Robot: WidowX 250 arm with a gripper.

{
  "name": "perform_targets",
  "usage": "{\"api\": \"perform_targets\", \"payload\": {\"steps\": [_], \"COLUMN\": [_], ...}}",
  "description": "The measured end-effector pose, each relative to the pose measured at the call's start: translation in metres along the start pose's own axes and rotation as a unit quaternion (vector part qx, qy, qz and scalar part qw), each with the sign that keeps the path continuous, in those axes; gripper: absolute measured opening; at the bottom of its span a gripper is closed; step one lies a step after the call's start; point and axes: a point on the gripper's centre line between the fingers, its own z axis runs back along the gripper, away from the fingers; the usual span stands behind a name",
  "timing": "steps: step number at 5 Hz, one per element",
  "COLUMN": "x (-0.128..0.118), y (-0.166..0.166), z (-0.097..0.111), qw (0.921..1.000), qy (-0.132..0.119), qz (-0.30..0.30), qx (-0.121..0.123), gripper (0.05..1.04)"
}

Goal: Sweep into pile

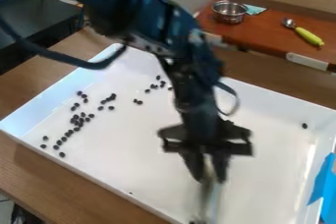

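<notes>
The black gripper [209, 175] hangs over the lower middle of the white tray [269, 169], pointing down. Between its fingers it grips a blurred, pale, thin tool [209, 196] that extends down to the tray's near side; the tool's exact shape cannot be told. Small black pieces [62, 154] lie loosely scattered across the tray's left part, well left of the gripper. Several more sit farther back, beside the arm. A lone black piece [304, 126] rests near the right wall, and a tiny dark speck [130, 193] is by the near edge.
Blue tape [320, 181] covers part of the tray's right rim. Behind the tray, on a reddish-brown surface [272, 34], are a metal bowl [229, 12], a light cloth [254, 10] and a spoon with a yellow-green handle [308, 36]. A brown wooden table [39, 174] supports the tray.
</notes>
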Motion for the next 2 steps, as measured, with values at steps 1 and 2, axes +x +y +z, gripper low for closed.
{"api": "perform_targets", "payload": {"steps": [1, 2], "x": [0.015, 0.036], "y": [0.027, 0.056], "z": [0.003, 0.006], "qw": [0.9993, 0.9975], "qy": [0.007, -0.006], "qz": [0.008, 0.009], "qx": [0.037, 0.07], "gripper": [0.338, 0.338]}}
